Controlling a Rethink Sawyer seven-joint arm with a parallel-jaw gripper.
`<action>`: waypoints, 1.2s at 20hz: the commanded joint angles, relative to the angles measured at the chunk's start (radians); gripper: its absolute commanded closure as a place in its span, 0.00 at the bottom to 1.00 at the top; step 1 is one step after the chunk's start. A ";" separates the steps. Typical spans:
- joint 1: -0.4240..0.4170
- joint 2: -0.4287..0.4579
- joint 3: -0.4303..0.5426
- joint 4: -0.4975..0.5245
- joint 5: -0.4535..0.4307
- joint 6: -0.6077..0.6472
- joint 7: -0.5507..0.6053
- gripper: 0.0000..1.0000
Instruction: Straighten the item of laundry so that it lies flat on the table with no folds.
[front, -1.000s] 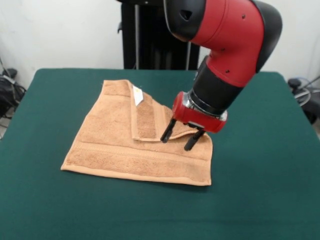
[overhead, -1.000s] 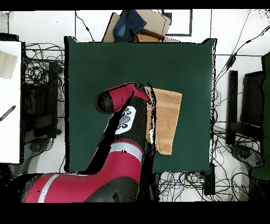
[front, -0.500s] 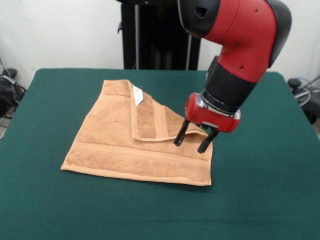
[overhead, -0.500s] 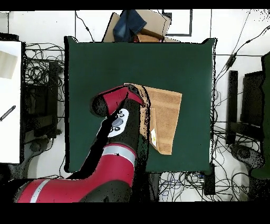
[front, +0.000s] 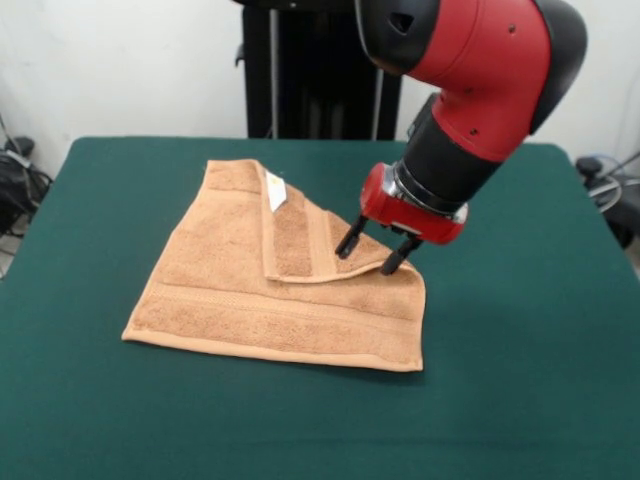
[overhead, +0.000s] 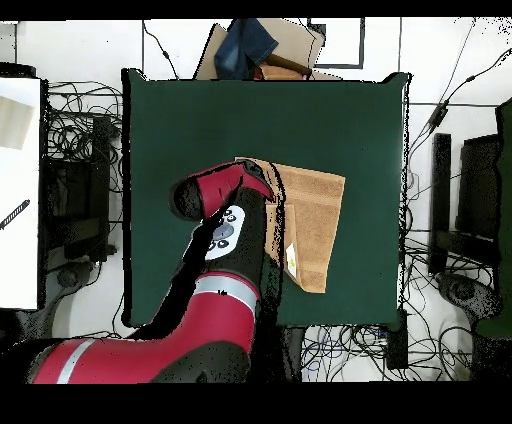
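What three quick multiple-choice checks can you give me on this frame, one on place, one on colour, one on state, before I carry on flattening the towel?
1. Where is the gripper?
A. Over the towel's folded-over flap, at its right end in the front view
B. Off the towel, over bare table
C. At the towel's near left corner

2. What colour is the table cover?
A. Grey
B. Dark green
C. White

3. What state is the towel in?
A. Fully flat
B. Rolled into a tube
C. Partly folded, one flap doubled over onto it

Answers: 1 A, the open fingers stand at the flap's right end. 2 B, green cloth surrounds the towel in both views. 3 C, the flap with the white tag lies on the towel's top.
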 joint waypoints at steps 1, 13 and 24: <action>-0.011 0.023 0.085 0.030 0.025 0.054 0.053 0.00; -0.005 0.023 0.088 0.050 0.031 0.065 0.064 0.00; 0.004 0.042 0.094 0.062 0.038 0.049 0.085 0.00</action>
